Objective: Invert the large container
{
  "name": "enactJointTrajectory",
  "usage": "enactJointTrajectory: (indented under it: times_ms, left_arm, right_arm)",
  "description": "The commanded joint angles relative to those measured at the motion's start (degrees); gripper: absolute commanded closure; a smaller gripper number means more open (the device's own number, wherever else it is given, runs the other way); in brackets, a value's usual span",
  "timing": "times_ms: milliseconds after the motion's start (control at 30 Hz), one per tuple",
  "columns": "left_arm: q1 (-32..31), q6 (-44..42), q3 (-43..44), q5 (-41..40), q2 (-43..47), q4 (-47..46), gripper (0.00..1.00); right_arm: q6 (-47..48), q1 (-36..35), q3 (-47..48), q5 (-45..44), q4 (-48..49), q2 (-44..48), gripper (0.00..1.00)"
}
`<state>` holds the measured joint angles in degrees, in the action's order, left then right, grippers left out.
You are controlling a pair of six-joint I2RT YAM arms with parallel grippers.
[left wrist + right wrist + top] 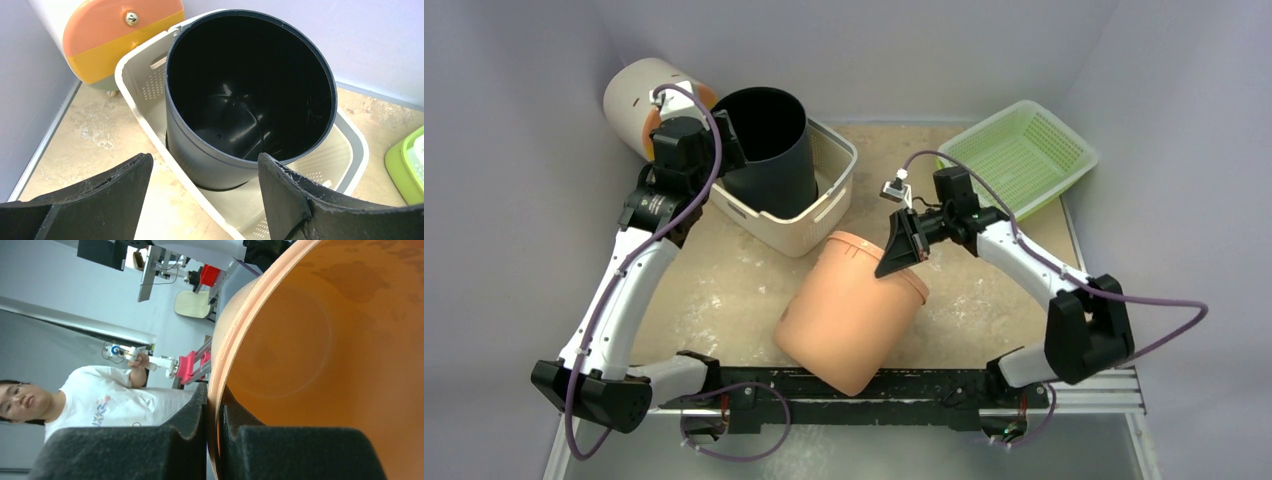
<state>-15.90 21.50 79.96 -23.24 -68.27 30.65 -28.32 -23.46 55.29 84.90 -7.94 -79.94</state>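
Observation:
The large container is an orange bucket (pixel 849 315) near the table's front middle. It is tilted, with its base toward the near edge and its rim raised toward the back right. My right gripper (pixel 902 245) is shut on that rim. In the right wrist view one finger is outside and one inside the orange wall (pixel 325 340), with the rim pinched between them at my right gripper (pixel 215 395). My left gripper (pixel 724 140) is open and empty at the back left, just in front of a black bin (pixel 240 90); its jaws (pixel 205 165) stand wide apart.
The black bin (pixel 769 150) stands upright in a white basket (pixel 819 215), whose rim shows in the left wrist view (pixel 135 85). A white and orange drum (pixel 639 95) lies in the back left corner. A green basket (pixel 1019 155) sits at the back right.

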Motion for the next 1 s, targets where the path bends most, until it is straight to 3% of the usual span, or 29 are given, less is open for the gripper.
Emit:
enactJointTrajectory:
  times_ms: [0,100,267,467,733,967]
  left_arm:
    - [-0.3,0.0,1.0,-1.0,1.2,-0.6,0.23]
    - [-0.2,-0.2,1.0,-1.2,1.4,-0.2,0.23]
    - [-0.2,-0.9,0.8,-1.8,1.8,0.1,0.23]
    - [-0.3,-1.4,0.3,-2.2,1.5,-0.3,0.23]
    - [-0.3,-1.7,1.2,-1.8,0.3,-1.2,0.23]
    - [-0.3,-2.2,1.3,-1.7,-0.2,-1.1,0.23]
  right_arm:
    - [13.8,-0.1,5.0,-3.6,-10.1,-6.3,0.91]
    - [21.0,0.1,8.8,-8.2,-17.6,-11.3,0.84]
    - [24.6,0.6,11.6,-13.6,-21.6,-15.1,0.73]
    - [26.0,3.1,12.5,-19.2,-24.2,-16.1,0.71]
    - [25.1,9.8,11.3,-18.3,-22.3,-15.2,0.68]
    - [27.5,11.0,15.8,-21.8,-26.0,-16.6,0.61]
